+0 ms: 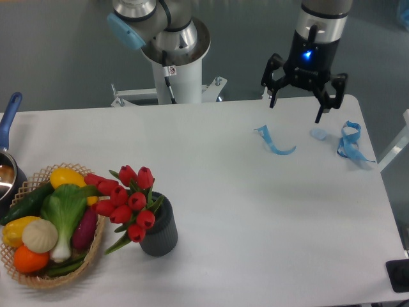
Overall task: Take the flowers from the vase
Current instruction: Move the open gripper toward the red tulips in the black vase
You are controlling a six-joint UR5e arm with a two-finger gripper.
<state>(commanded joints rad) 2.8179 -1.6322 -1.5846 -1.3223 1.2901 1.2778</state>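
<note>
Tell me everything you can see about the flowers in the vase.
The flowers are a bunch of red tulip buds, plastic-looking, with green stems and leaves. They sit in the dark grey ribbed vase near the table's front left, leaning left toward the wicker basket, spreading wider than the vase. Nothing grips them; the pincer hangs far away.

Non-task clutter you had on the white table (243, 211): wicker basket (96, 252) at front left, packed with toy vegetables (61, 214) — yellow pepper, cucumber, leek, garlic, orange, purple one. Pot with a blue handle (9, 115) sat at the left edge, partly cropped. Two blue tape strips (275, 144) and (350, 142) lay far right, well apart from the basket.
</note>
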